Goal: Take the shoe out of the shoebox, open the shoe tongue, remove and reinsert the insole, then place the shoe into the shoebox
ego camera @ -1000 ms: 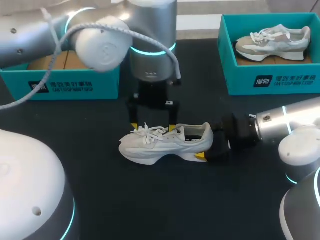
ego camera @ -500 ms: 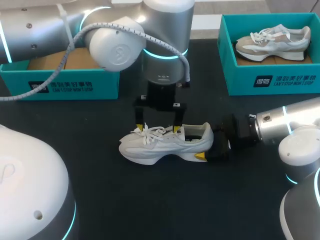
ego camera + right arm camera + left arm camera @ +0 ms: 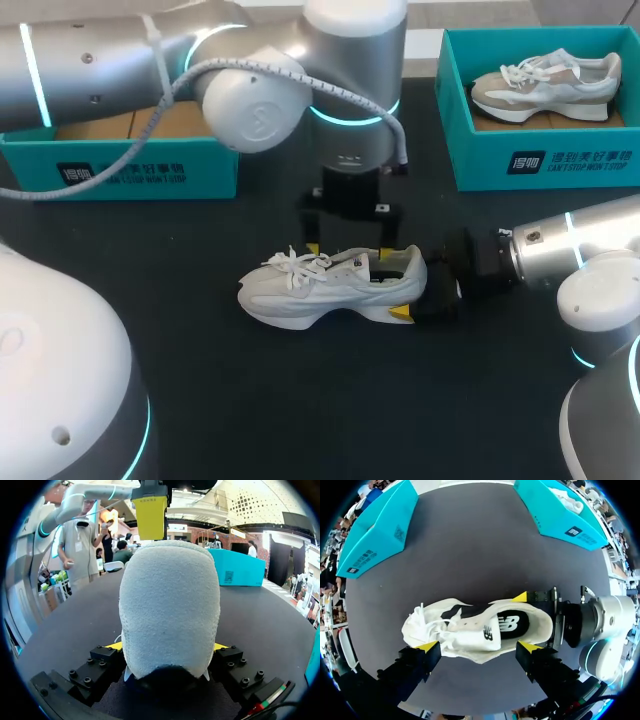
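A white shoe (image 3: 325,287) lies on its sole in the middle of the black table, toe to the left. My right gripper (image 3: 414,292) is shut on its heel; in the right wrist view the grey heel (image 3: 170,605) fills the gap between the right gripper (image 3: 168,648) fingers. My left gripper (image 3: 349,250) hangs open just above the shoe's far side, between the laces and the collar. In the left wrist view the left gripper (image 3: 478,646) spans the tongue and the opening (image 3: 512,624), where the dark insole shows. It touches nothing.
A teal shoebox (image 3: 140,172) stands at the back left behind my left arm. A second teal shoebox (image 3: 548,165) at the back right holds another pale shoe (image 3: 545,85). Bare black table lies in front of the shoe.
My left arm has shifted right along the shoe, from over the laces to over the collar, still open. The right gripper and the shoe have stayed put.
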Motion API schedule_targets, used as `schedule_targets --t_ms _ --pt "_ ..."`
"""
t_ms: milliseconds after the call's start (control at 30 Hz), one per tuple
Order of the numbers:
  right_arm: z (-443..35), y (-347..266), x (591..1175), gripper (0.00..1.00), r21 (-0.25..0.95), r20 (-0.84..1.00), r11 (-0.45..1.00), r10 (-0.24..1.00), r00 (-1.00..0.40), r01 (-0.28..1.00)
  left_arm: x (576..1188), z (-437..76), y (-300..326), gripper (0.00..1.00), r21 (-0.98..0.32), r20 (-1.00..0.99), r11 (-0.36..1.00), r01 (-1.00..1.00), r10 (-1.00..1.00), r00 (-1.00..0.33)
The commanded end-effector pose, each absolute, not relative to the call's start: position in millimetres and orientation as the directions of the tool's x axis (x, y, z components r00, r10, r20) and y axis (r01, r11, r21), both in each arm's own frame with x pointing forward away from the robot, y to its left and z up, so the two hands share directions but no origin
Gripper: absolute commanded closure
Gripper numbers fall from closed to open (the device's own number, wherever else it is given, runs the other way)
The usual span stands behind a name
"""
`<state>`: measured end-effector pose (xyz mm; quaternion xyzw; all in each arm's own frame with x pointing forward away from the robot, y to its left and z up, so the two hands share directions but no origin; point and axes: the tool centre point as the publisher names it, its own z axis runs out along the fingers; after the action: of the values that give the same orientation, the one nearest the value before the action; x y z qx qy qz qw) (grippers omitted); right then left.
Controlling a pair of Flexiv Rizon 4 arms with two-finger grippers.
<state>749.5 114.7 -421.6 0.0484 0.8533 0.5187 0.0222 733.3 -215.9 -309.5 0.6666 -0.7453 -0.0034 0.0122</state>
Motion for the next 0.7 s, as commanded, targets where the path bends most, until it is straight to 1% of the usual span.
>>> schedule_targets --t_ms 33,700 --pt "-425 118 752 1.0 0.887 0.012 0.458 0.106 -0.994 0.06 738 -326 -234 0.0 0.033 -0.018 0.114 -0.993 -0.993 -0.115" --pt "-425 118 752 1.0 0.887 0.012 0.458 0.106 -0.994 0.06 733 -361 -221 0.0 0.018 -0.161 0.028 -0.999 -0.986 -0.03"
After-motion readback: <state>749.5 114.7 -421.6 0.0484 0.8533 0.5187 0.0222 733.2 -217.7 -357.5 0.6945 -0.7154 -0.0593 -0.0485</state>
